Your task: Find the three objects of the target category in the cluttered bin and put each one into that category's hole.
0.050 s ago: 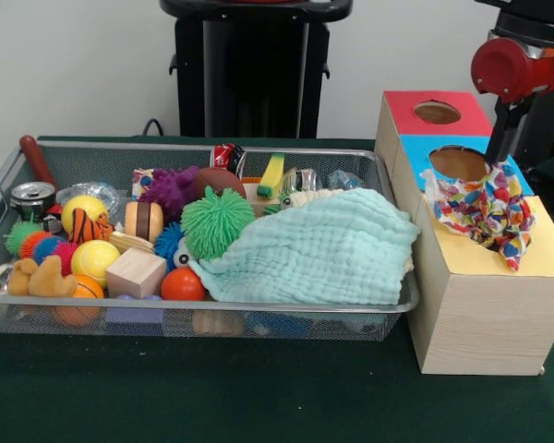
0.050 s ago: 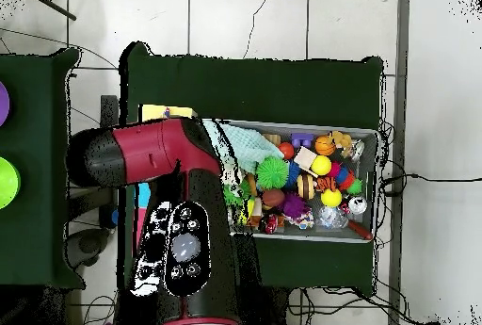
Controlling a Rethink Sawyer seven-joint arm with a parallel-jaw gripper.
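A cloth with a bright multicoloured pattern [image 1: 485,210] hangs in a bunched peak over the yellow section [image 1: 545,249] of the wooden sorting box, partly draped on its top. My gripper [image 1: 499,161] comes down from the upper right and is shut on the cloth's top. A second cloth, mint green [image 1: 319,245], lies spread over the right half of the wire bin [image 1: 258,305]. The box also has a red section with a hole [image 1: 437,112] and a blue section with a hole [image 1: 459,162]. In the overhead view my arm [image 2: 184,208] hides the box and the gripper.
The bin's left half holds several toys: a green spiky ball [image 1: 217,221], a purple spiky toy [image 1: 173,189], a wooden block [image 1: 136,272], an orange ball [image 1: 182,284], yellow balls and a metal can [image 1: 32,196]. Green felt covers the table [image 1: 212,397].
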